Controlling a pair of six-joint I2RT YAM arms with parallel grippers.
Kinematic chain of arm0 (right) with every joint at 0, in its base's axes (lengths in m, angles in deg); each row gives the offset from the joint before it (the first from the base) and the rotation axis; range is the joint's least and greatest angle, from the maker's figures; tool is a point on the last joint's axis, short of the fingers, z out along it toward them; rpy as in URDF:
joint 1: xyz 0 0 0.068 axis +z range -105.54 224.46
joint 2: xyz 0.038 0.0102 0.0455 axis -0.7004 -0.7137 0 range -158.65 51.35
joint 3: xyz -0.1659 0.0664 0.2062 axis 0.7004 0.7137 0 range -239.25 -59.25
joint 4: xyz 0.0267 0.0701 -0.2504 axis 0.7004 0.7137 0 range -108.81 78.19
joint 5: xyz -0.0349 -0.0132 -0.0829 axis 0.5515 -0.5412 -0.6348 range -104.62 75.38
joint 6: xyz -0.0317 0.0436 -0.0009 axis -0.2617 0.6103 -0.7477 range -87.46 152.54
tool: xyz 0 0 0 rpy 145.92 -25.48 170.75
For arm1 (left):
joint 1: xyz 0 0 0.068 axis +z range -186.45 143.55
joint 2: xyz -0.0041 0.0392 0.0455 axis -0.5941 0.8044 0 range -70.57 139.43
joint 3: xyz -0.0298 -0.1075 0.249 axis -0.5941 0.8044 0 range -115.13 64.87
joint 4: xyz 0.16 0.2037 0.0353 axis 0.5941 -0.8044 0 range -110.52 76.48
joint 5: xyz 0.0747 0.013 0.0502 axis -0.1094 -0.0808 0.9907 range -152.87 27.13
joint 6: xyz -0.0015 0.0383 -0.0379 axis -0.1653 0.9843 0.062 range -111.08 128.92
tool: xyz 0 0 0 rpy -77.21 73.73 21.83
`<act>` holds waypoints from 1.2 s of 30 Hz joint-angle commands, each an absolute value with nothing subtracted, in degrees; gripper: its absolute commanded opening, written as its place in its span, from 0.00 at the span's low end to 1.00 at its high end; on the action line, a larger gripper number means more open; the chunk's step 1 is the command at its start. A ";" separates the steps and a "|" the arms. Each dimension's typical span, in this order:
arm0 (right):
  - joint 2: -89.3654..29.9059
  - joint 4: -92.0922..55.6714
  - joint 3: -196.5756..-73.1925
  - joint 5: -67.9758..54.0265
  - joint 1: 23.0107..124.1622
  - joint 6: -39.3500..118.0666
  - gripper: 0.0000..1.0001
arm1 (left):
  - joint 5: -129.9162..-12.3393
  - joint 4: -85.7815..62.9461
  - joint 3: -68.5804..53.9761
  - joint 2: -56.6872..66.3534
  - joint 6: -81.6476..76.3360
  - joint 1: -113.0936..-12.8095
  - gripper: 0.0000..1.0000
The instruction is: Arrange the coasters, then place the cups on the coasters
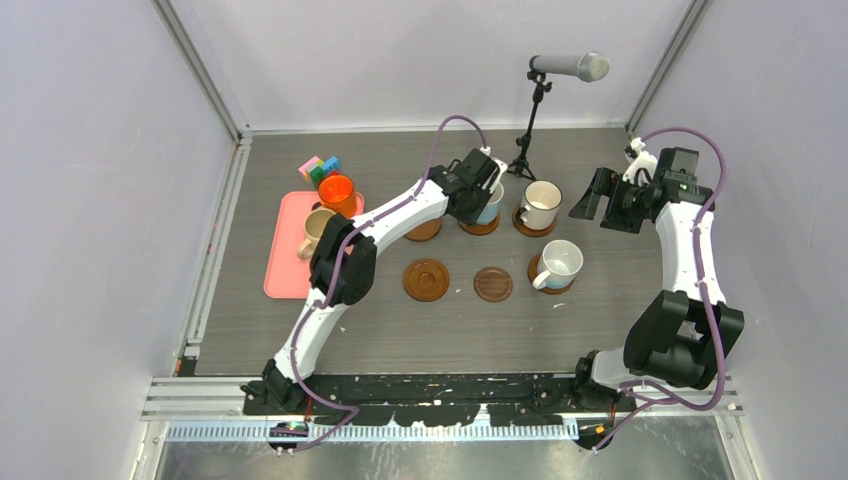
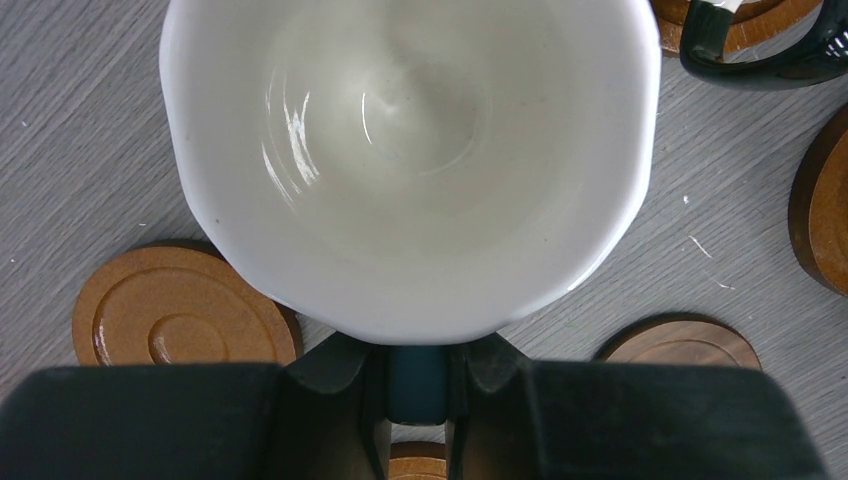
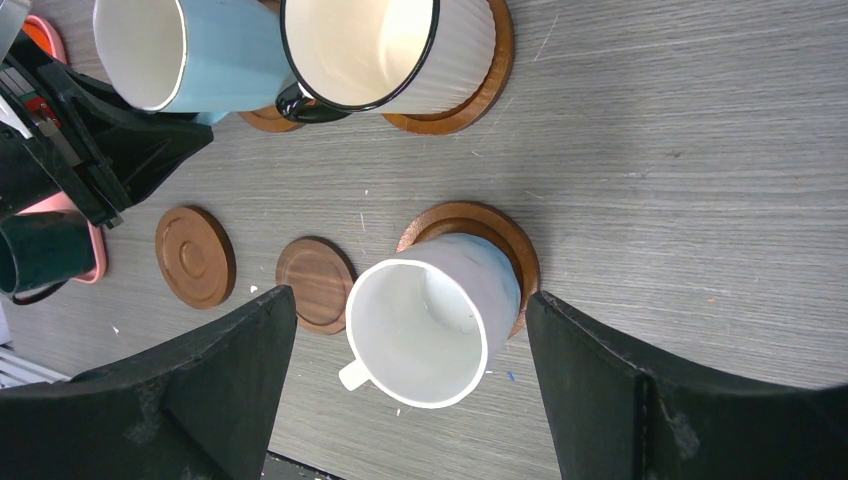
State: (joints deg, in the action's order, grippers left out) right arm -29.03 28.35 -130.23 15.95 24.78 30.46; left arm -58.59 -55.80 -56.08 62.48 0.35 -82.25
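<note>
My left gripper (image 1: 483,185) (image 2: 417,365) is shut on the handle of the light blue cup (image 1: 490,203) (image 2: 410,150) (image 3: 190,55). This cup is over a coaster (image 1: 480,228); I cannot tell whether it rests on it. The cream cup (image 1: 541,203) (image 3: 385,50) and the white cup (image 1: 558,265) (image 3: 430,325) each stand on a coaster. Two coasters (image 1: 426,279) (image 1: 493,284) lie bare, and a third (image 1: 424,231) is half hidden under the left arm. The orange cup (image 1: 336,190) and the beige cup (image 1: 318,230) are on the tray. My right gripper (image 1: 600,195) (image 3: 408,293) hangs open above the white cup.
A pink tray (image 1: 285,255) lies at the left, with coloured toy blocks (image 1: 320,168) behind it. A dark green cup (image 3: 40,255) shows by the tray in the right wrist view. A microphone on a tripod (image 1: 527,130) stands at the back, just behind the cups.
</note>
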 commanded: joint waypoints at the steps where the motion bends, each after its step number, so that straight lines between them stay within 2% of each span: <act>1: -28.19 26.75 -130.44 16.73 24.55 30.17 0.89 | -58.40 -54.33 -58.27 59.62 0.40 -82.68 0.03; 30: -28.19 26.73 -130.34 17.02 24.51 30.43 0.89 | -57.79 -55.23 -54.61 56.37 0.57 -82.77 0.00; 31: -28.19 26.72 -130.31 17.07 24.51 30.43 0.89 | -57.82 -55.14 -54.50 56.32 0.57 -82.81 0.02; 34: -28.19 26.75 -130.38 17.11 24.50 30.39 0.89 | -57.76 -55.24 -54.92 56.78 0.74 -82.76 0.15; 36: -28.15 26.77 -130.43 17.03 24.49 30.43 0.89 | -57.76 -55.50 -55.33 57.30 0.84 -82.76 0.29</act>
